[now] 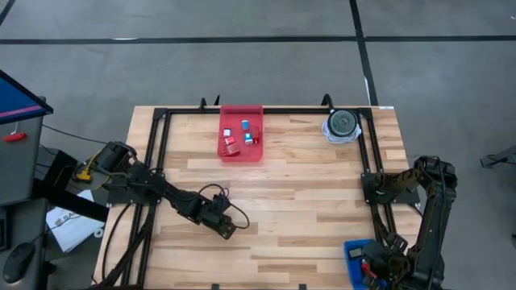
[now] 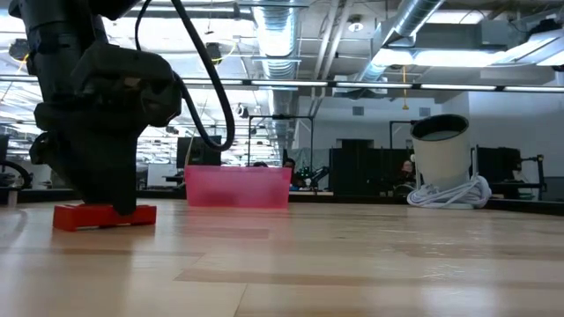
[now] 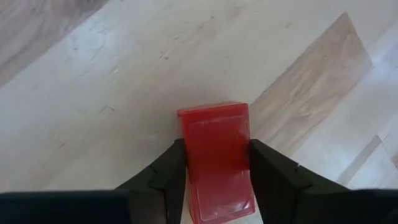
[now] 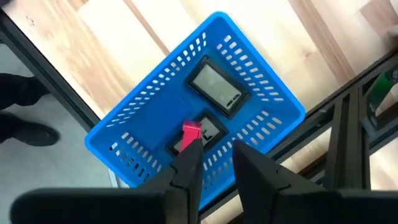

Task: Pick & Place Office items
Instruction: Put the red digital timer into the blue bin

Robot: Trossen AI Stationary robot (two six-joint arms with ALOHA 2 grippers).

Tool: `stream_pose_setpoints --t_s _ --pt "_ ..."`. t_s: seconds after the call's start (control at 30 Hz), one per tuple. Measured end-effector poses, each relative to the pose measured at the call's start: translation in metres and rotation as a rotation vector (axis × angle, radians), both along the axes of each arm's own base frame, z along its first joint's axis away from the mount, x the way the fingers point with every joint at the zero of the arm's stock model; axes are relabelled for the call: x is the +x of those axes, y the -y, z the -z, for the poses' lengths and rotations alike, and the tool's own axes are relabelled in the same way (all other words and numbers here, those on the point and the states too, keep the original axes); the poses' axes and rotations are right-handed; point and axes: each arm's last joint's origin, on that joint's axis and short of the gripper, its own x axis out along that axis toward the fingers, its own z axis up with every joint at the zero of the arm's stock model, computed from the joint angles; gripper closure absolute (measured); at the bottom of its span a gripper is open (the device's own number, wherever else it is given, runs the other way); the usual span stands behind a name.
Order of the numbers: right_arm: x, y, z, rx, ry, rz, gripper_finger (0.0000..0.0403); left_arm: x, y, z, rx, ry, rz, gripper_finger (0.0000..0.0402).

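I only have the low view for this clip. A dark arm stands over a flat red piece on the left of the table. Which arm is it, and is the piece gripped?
Observer: It is the left arm. In its wrist view the left gripper has a finger on each side of the red block, which lies on the wood.
Operator: Where is the other arm?
Observer: At the table's near right corner, the right gripper hangs above a blue basket.
Operator: Anything in that basket?
Observer: Two flat dark rectangles and a small red piece.
Operator: And the pink bin?
Observer: The red tray holds several small red and blue pieces.
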Motion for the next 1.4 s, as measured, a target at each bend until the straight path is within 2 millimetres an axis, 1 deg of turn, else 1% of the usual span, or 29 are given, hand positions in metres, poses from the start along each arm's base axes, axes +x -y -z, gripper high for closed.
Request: stream_pose_setpoints --t_s 0.1,0.17,0.27,0.37,0.47,0.53,0.6,0.7,0.77,0.83,0.9,0.97,1.23,1.33,1.4 --pt "0.003 -0.001 0.000 0.012 0.029 0.003 0.0327 -0.002 0.000 -0.003 0.020 -0.002 0.056 0.0265" --pt "0.006 -0.003 0.000 0.020 0.082 0.003 0.0329 -0.004 0.000 -0.008 0.035 0.015 0.099 0.0265" --pt "0.013 -0.005 -0.004 0.026 0.224 0.004 0.0330 -0.008 -0.002 -0.021 0.053 0.064 0.145 0.0265" --pt "0.024 -0.007 -0.012 0.016 0.386 -0.002 0.0330 -0.008 -0.003 -0.043 0.053 0.166 0.197 0.0273" --pt "0.040 -0.007 -0.023 -0.025 0.579 -0.023 0.0330 -0.008 -0.003 -0.062 0.057 0.281 0.279 0.0297" --pt "0.053 -0.005 -0.030 -0.064 0.667 -0.042 0.0330 -0.006 -0.005 -0.074 0.051 0.355 0.302 0.0319" --pt "0.066 -0.001 -0.033 -0.103 0.696 -0.069 0.0330 -0.006 -0.007 -0.080 0.049 0.380 0.309 0.0341" --pt "0.086 0.002 -0.036 -0.125 0.715 -0.119 0.0330 -0.004 -0.009 -0.084 0.061 0.415 0.350 0.0362" --pt "0.098 0.004 -0.037 -0.137 0.726 -0.150 0.0330 -0.003 -0.008 -0.084 0.074 0.421 0.379 0.0367" --pt "0.107 0.006 -0.038 -0.147 0.728 -0.176 0.0330 -0.003 -0.008 -0.083 0.085 0.414 0.397 0.0364" --pt "0.112 0.009 -0.038 -0.149 0.721 -0.179 0.0330 -0.004 -0.009 -0.081 0.112 0.396 0.435 0.0349" --pt "0.114 0.010 -0.038 -0.149 0.721 -0.175 0.0330 -0.003 -0.008 -0.081 0.147 0.402 0.477 0.0323" --pt "0.115 0.009 -0.039 -0.131 0.732 -0.156 0.0329 -0.001 -0.012 -0.079 0.371 0.393 0.587 0.0170" --pt "0.116 0.009 -0.039 -0.127 0.734 -0.151 0.0329 0.003 -0.010 -0.067 0.386 0.351 0.596 0.0126" --pt "0.117 0.010 -0.039 -0.125 0.736 -0.142 0.0329 0.007 -0.005 -0.056 0.381 0.334 0.601 0.0108"
